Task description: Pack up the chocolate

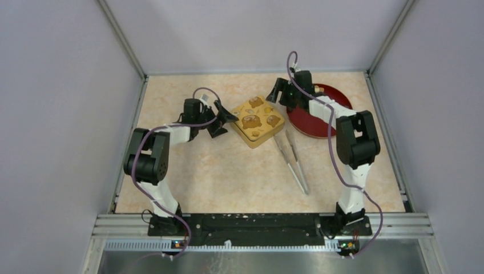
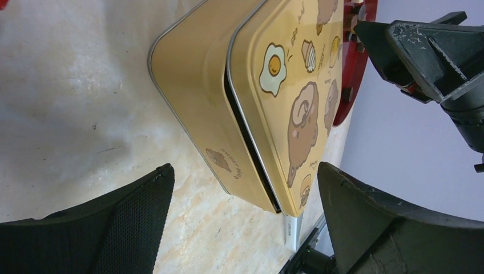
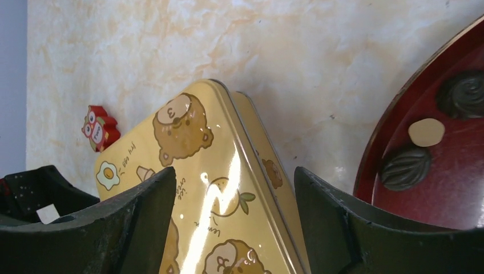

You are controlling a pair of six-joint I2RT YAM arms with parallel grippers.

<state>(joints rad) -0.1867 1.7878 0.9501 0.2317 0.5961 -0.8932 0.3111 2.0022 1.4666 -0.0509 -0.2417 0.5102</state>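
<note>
The chocolate shows in the right wrist view as two dark brown lumps [image 3: 405,167] and a cream one [image 3: 426,132] lying on a dark red plate [image 3: 456,200]. A square yellow tin [image 1: 257,121] stands mid-table, its cartoon-printed lid [image 2: 297,85] resting on the base [image 2: 200,74] with a thin dark gap along one edge. My left gripper [image 1: 225,123] is open at the tin's left corner [image 2: 244,171], and its fingers do not touch the tin. My right gripper [image 1: 282,97] hangs open over the tin's far right corner [image 3: 234,171], holding nothing.
The red plate [image 1: 311,127] lies right of the tin, partly under my right arm. Metal tongs [image 1: 294,162] lie on the table in front of the tin. A small red-and-white owl figure [image 3: 100,127] sits beyond the tin's left side. Grey walls enclose the table.
</note>
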